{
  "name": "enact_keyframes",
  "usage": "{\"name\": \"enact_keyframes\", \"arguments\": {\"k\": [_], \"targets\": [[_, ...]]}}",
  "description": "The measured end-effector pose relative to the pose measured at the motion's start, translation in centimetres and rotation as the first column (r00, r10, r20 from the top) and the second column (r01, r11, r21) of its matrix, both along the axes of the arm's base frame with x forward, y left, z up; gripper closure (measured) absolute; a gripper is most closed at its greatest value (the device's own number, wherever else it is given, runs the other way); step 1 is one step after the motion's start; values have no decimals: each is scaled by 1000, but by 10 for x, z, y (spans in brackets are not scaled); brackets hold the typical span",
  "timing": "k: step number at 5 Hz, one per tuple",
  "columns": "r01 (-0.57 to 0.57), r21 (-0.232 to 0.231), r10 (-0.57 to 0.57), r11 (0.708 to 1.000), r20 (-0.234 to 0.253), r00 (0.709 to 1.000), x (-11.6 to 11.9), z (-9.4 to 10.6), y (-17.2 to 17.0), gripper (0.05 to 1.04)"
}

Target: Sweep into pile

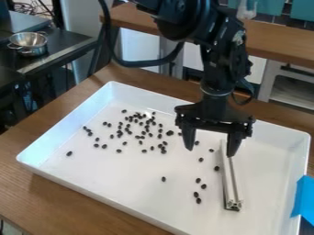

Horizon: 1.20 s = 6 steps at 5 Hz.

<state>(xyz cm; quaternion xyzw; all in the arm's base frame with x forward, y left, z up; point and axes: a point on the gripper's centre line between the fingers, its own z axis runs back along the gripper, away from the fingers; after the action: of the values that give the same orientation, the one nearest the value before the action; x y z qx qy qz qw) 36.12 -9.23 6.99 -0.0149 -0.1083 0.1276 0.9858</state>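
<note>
My gripper [210, 149] hangs open over the right half of the white tray [110, 193], its two fingers spread wide. A light metal bar [230, 181] lies lengthwise in the tray, its upper end close by the right finger; whether they touch I cannot tell. Many small dark beans [144, 133] are scattered loosely over the upper middle and left of the tray. Several more beans [198, 180] lie between that scatter and the bar, some just left of the bar. One bean [69, 153] sits apart at the far left.
The tray's raised walls stand on a wooden table [36, 193]. A piece of blue tape [303, 197] is stuck over the tray's right edge. A metal bowl [28, 42] sits on a dark counter at upper left, and a wooden shelf [276, 39] runs behind the arm.
</note>
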Motion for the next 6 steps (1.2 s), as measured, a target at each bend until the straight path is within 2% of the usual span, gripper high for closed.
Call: {"name": "enact_keyframes", "arguments": {"k": [1, 2, 6], "targets": [[-5, 7, 5, 1000, -31, 999, -3, -11, 1, 82], [-19, 4, 19, 1000, -36, 999, -2, -14, 0, 82], [-23, -37, 22, 999, -25, 999, 3, -22, -28, 82]]}}
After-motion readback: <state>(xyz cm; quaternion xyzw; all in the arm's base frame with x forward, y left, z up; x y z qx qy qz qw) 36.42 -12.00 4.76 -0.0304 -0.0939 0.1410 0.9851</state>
